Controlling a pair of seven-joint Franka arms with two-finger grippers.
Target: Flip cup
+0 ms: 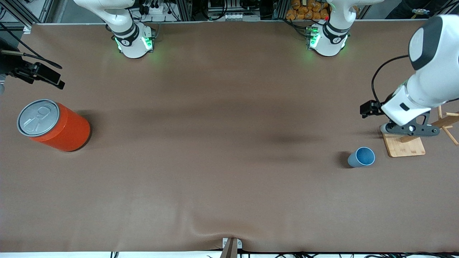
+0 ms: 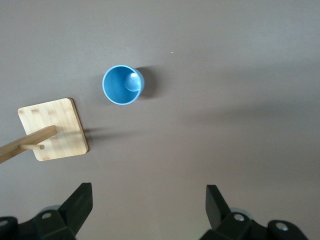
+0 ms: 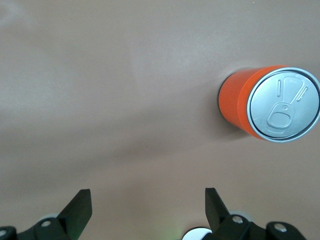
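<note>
The small light-blue cup (image 1: pixel 361 157) stands upright on the brown table, mouth up, its inside showing in the left wrist view (image 2: pixel 123 85). My left gripper (image 1: pixel 410 129) hangs over the wooden stand's base, beside the cup and apart from it. It is open and empty in the left wrist view (image 2: pixel 148 200). My right gripper (image 1: pixel 41 74) waits in the air at the right arm's end of the table. It is open and empty in the right wrist view (image 3: pixel 148 202).
A big orange-red can (image 1: pixel 53 125) with a grey pull-tab lid stands at the right arm's end, also seen in the right wrist view (image 3: pixel 270 105). A wooden peg stand on a square base (image 1: pixel 405 146) stands beside the cup, also in the left wrist view (image 2: pixel 52 127).
</note>
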